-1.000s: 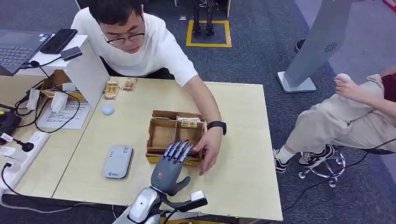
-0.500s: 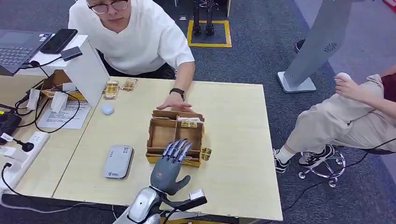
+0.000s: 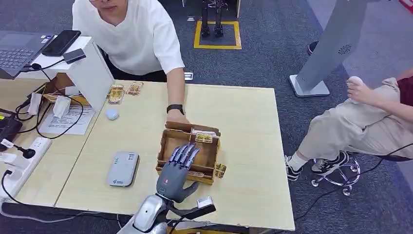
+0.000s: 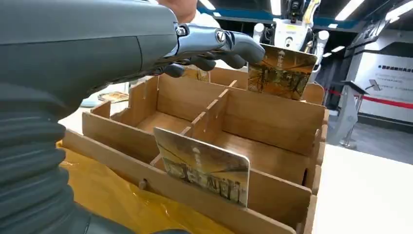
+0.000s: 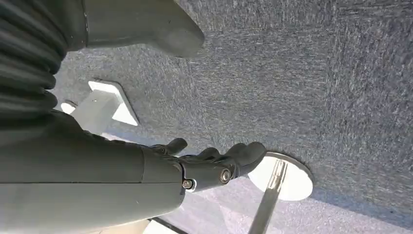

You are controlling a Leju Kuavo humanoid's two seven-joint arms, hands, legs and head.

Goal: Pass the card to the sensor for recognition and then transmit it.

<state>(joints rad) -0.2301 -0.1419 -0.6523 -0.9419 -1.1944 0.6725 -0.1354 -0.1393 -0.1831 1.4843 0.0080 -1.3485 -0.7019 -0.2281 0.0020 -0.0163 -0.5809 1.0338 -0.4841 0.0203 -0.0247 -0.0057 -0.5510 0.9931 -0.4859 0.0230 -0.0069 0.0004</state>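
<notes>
Head view: the left robot hand (image 3: 176, 171) hovers over the near compartments of the wooden box (image 3: 189, 153), fingers extended and slightly apart, holding nothing. The box sits on the table (image 3: 243, 126), turned slightly askew. One card (image 3: 203, 138) stands at the far wall of the box; a second card (image 3: 220, 170) leans at the box's near right corner, outside the wall. A person's hand (image 3: 177, 117) touches the far edge of the box. The grey sensor (image 3: 122, 168) lies flat on the table, well to the left of the box and apart from it. Further left are a white cable strip (image 3: 19, 163) and papers (image 3: 65, 119). A second person (image 3: 370, 122) sits to the right of the table.

Left wrist view: the left robot hand (image 4: 214, 46) extends above the divided box (image 4: 272, 122), fingers straight and apart, gripping nothing. A card (image 4: 202, 165) stands upright against the near wall. Another card (image 4: 281, 71) stands at the far wall, just beyond the fingertips; whether they touch it cannot be told.

Right wrist view: the right robot hand (image 5: 214, 163) hangs over grey carpet (image 5: 316, 73), fingers extended with nothing in them. A round white base with a pole (image 5: 282, 178) lies on the floor beyond it.
</notes>
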